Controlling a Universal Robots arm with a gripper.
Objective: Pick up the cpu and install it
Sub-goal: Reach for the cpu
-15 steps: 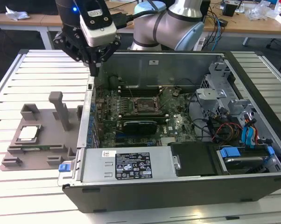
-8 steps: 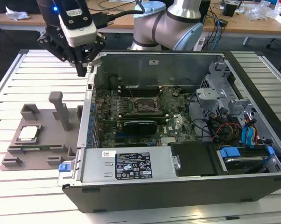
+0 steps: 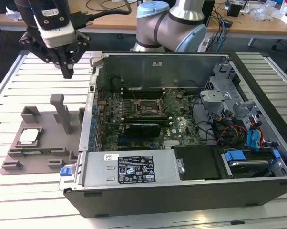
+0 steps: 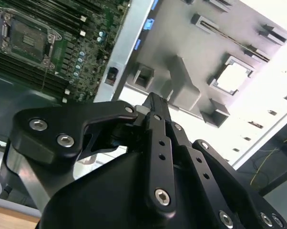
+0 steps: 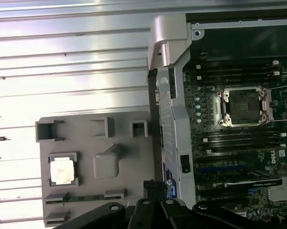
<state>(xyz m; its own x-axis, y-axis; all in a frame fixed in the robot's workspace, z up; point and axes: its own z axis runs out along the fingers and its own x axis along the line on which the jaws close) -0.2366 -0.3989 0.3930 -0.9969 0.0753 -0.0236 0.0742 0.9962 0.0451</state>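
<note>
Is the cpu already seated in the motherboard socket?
No, the cpu lies in the grey fixture tray; the socket stands empty.

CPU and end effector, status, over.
End effector shut, empty, hovering. CPU lying in grey tray, untouched. Tray's upright post stands between them.

Table [image 3: 24,200]: pale metal top of long parallel slats with dark grooves between them. Two items stand directly on it.
1. Tray [image 3: 43,121]: grey plastic, flat base with upright posts, toward the exterior view's left.
2. Case [image 3: 181,195]: black and silver, lying on its side with the open face up, toward the exterior view's right. It sits just beside the tray; contact cannot be told.
</note>
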